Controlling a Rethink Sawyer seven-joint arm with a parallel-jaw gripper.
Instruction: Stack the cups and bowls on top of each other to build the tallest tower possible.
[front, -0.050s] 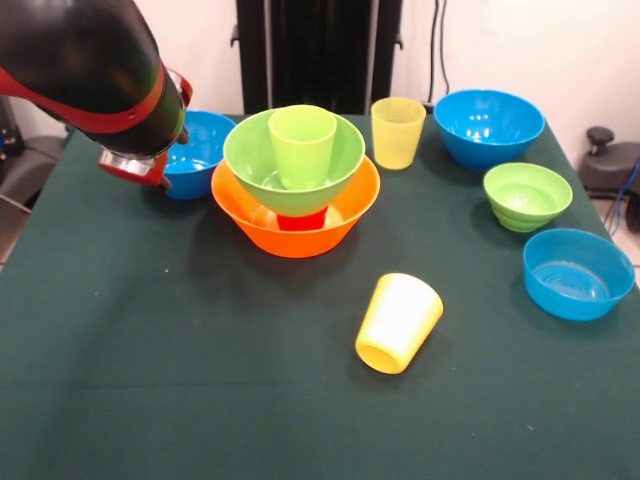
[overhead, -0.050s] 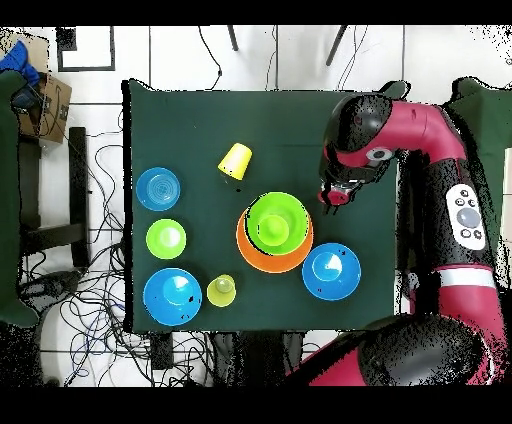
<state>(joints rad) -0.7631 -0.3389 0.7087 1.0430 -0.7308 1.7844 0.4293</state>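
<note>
The tower stands mid-table: a large orange bowl (front, -0.050s: 300, 235) (overhead, -0.050s: 248, 256) holds a red cup (front, -0.050s: 300, 221), with a large lime green bowl (front, -0.050s: 250, 160) (overhead, -0.050s: 292, 212) on top and a lime green cup (front, -0.050s: 303, 143) (overhead, -0.050s: 270, 228) standing in it. A bright yellow cup (front, -0.050s: 398, 322) (overhead, -0.050s: 236, 161) lies on its side in front. A paler yellow cup (front, -0.050s: 397, 131) (overhead, -0.050s: 221, 290) stands upright behind the tower. My gripper (front, -0.050s: 148, 172) (overhead, -0.050s: 335, 195) hangs beside the tower, near a medium blue bowl (front, -0.050s: 205, 148) (overhead, -0.050s: 331, 271). Nothing shows in its grasp.
A second medium blue bowl (front, -0.050s: 488, 125) (overhead, -0.050s: 172, 296), a small green bowl (front, -0.050s: 527, 196) (overhead, -0.050s: 166, 238) and a small shallow blue bowl (front, -0.050s: 577, 273) (overhead, -0.050s: 158, 188) stand in a row along one side of the green cloth (front, -0.050s: 150, 380).
</note>
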